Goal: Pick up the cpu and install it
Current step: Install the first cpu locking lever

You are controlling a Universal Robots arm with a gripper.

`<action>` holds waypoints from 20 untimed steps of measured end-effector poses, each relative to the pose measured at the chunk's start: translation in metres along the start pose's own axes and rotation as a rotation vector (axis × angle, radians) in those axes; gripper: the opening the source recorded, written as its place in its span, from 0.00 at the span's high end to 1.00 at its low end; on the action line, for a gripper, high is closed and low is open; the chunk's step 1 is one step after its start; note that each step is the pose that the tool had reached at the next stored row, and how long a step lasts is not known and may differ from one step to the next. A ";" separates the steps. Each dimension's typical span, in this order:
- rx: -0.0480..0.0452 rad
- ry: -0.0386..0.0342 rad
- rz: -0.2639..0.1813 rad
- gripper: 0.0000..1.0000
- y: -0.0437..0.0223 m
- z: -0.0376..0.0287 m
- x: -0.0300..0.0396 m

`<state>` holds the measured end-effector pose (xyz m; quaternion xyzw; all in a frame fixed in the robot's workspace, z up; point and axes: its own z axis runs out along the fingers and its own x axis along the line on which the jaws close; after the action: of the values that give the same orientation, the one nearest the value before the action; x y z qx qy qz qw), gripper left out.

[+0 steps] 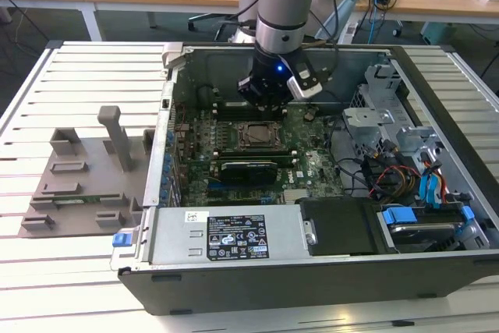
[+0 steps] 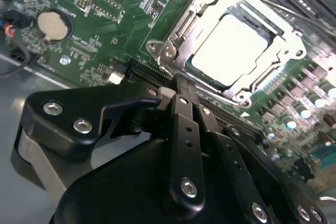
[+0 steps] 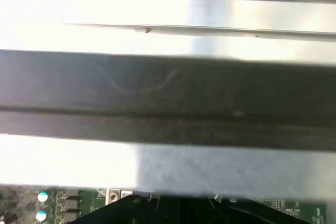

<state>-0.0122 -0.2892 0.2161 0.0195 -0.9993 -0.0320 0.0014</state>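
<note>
Above the seated cpu (image 2: 231,43), end effector (image 2: 181,85) hovers.

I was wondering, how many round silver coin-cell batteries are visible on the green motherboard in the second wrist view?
1. The coin-cell battery sits on the motherboard, apart from the cpu in its socket. The gripper covers part of the board, so another may be hidden.
</note>
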 end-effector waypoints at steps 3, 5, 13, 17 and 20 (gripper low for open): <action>0.0158 0.0005 0.000 0.89 -0.0029 -0.0013 0.0001; 0.0318 0.0012 0.000 0.89 -0.0060 -0.0019 0.0003; 0.0461 0.0017 0.000 0.89 -0.0168 -0.0029 0.0008; 0.0462 0.0018 0.000 0.89 -0.0166 -0.0073 0.0008; 0.0462 0.0017 0.000 0.89 -0.0162 -0.0134 0.0008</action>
<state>-0.0123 -0.3062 0.2284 0.0194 -0.9998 -0.0090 0.0018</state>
